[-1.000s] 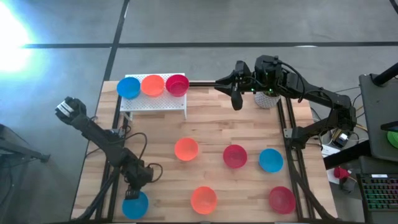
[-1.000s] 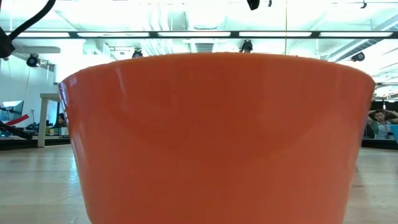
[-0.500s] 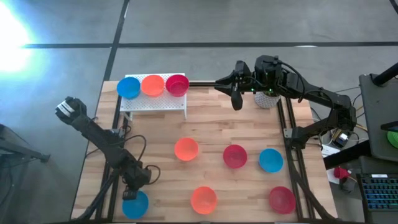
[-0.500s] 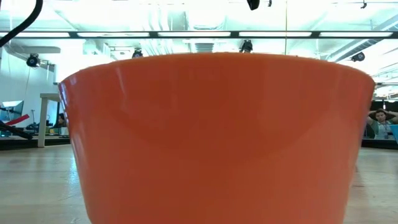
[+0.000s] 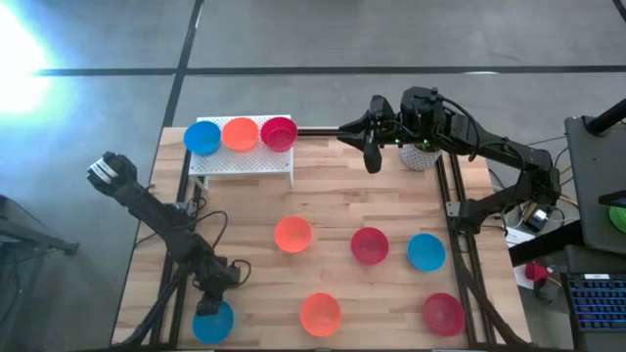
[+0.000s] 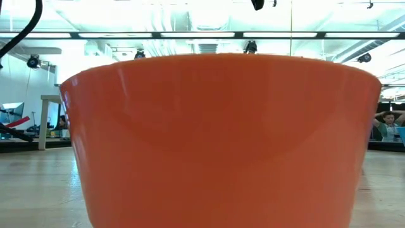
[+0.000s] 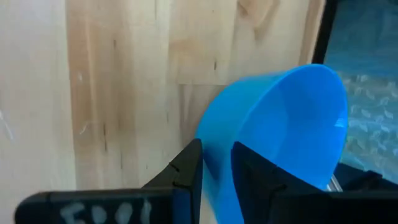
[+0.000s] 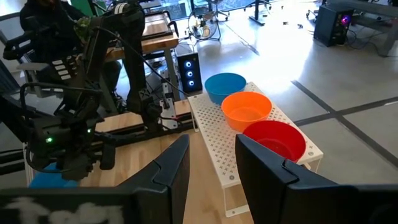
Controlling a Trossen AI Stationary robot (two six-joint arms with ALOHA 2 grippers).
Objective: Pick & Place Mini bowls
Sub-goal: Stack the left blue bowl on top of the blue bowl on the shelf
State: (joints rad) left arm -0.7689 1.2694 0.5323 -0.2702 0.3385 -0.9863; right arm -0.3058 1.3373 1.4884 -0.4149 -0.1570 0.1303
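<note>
Blue mini bowl [image 7: 280, 130]: tilted at the bench's 7 o'clock corner, its wall between the part-open fingers of the left claw [image 7: 216, 165], as the left wrist view shows.
Left claw: part open around that bowl's wall, one finger inside and one outside.
Loose mini bowls: an orange one [image 5: 292, 235] near the centre, a red one [image 5: 369, 244] and a blue one [image 5: 425, 251] toward 4 o'clock, another orange one [image 5: 320, 313] at 6 o'clock, and a red one [image 5: 443, 313] at 5 o'clock.
Rack bowls: blue [image 5: 202, 137], orange [image 5: 240, 133] and red [image 5: 279, 132] are set in a row on the white perforated rack [image 5: 240, 161] at 11 o'clock.
Right claw [image 5: 372, 156]: held above the bench at 1 o'clock, fingers parted, nothing between them.
White pot [image 5: 419, 154]: seen just beside the right arm.
Bench [image 5: 323, 196]: light wood planks.
</note>
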